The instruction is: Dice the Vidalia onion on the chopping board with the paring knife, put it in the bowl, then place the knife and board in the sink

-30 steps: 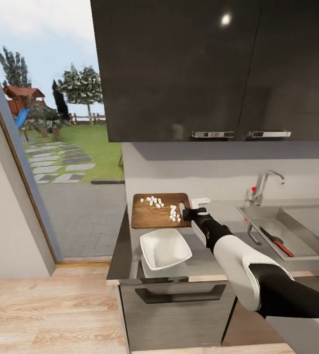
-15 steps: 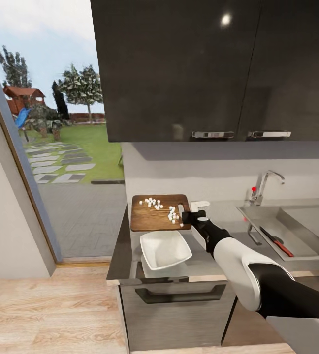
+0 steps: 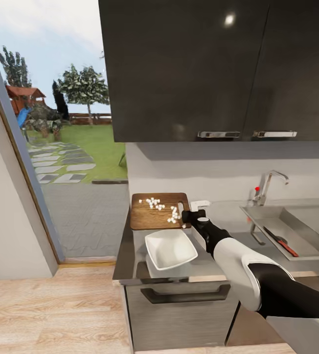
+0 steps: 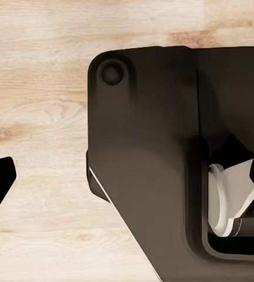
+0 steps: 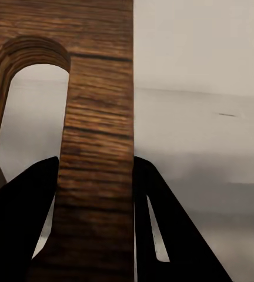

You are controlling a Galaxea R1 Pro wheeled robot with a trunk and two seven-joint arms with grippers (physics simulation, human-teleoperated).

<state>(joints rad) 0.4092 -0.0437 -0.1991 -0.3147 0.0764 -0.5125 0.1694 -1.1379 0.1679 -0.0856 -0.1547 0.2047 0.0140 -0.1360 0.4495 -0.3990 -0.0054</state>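
The chopping board (image 3: 152, 215) lies at the left end of the countertop (image 3: 213, 260), with small white bits of diced Vidalia onion (image 3: 162, 206) scattered on it. My right gripper (image 3: 186, 216) is shut on the board's handle end. In the right wrist view the board's edge (image 5: 97, 176) sits between both fingers, beside the slot hole. The white bowl (image 3: 171, 248) stands just in front of the board. A small white piece (image 3: 200, 203) shows right behind the gripper; I cannot tell whether it is the paring knife. The sink (image 3: 258, 212) is to the right. My left gripper (image 4: 127, 182) hangs open above the floor.
A dark-bladed, red-handled tool (image 3: 280, 241) lies in the sink basin below the chrome tap (image 3: 267, 184). Black upper cabinets (image 3: 218, 69) hang over the counter. Left of the counter's end is an open doorway to a garden. My own dark base (image 4: 156, 164) stands on the wood floor.
The whole view has shifted slightly, so counter, bowl and sink sit a little further right. The held board has moved slightly left relative to the bowl.
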